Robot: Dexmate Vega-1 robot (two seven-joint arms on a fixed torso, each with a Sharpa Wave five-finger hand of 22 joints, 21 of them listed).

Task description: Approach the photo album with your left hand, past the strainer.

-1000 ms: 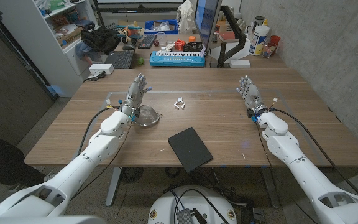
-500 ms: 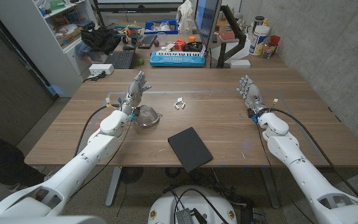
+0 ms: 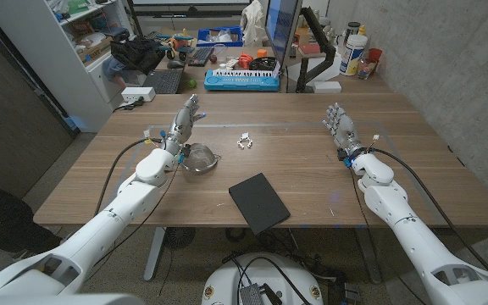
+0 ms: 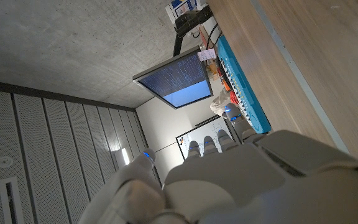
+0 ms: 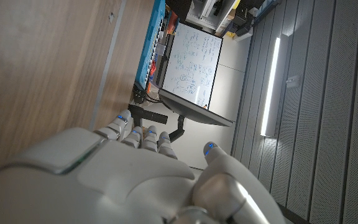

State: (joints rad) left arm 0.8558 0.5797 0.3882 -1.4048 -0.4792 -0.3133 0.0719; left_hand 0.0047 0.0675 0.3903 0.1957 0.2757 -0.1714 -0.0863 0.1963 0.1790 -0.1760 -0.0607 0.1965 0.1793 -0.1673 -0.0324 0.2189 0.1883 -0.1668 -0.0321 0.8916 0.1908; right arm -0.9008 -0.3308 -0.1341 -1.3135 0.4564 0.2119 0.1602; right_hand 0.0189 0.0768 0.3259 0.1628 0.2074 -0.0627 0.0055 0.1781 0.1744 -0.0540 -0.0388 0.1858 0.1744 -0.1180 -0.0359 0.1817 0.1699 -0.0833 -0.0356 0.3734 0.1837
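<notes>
Photo album (image 3: pixel 259 202): flat, dark grey, rectangular book; lies closed on the wooden table (image 3: pixel 312 174) near the front edge, slightly left of centre, turned at an angle to the table edge. Untouched by either hand.

Strainer (image 3: pixel 200 158): round metal mesh bowl with a wire rim; sits on the table behind and to the left of the photo album, apart from it.

Left hand (image 3: pixel 185 124): white, jointed; held above the table just behind the strainer, fingers extended and slightly apart, pointing toward the far edge. Holds nothing. Seen from the left wrist view as a white hand back (image 4: pixel 241 180) with fingertips reaching toward a blue keyboard (image 4: pixel 244 93) and a lit monitor (image 4: pixel 176 78).

Right hand (image 3: pixel 341 127): white, jointed; held on the right side of the table, well apart from the photo album, fingers extended and close to one another, pointing toward the far edge. Holds nothing. Seen from the right wrist view as a white hand back (image 5: pixel 104 174) over bare wood.

Small white object (image 3: pixel 244 141): lies on the table between the two hands, behind the photo album; too small to identify.

Background: blue keyboard (image 3: pixel 242 79) and monitor (image 3: pixel 282 34) beyond the far edge of the table; white shelving unit (image 3: pixel 66 51) at far left; grey concrete wall (image 3: pixel 447 59) on the right.
</notes>
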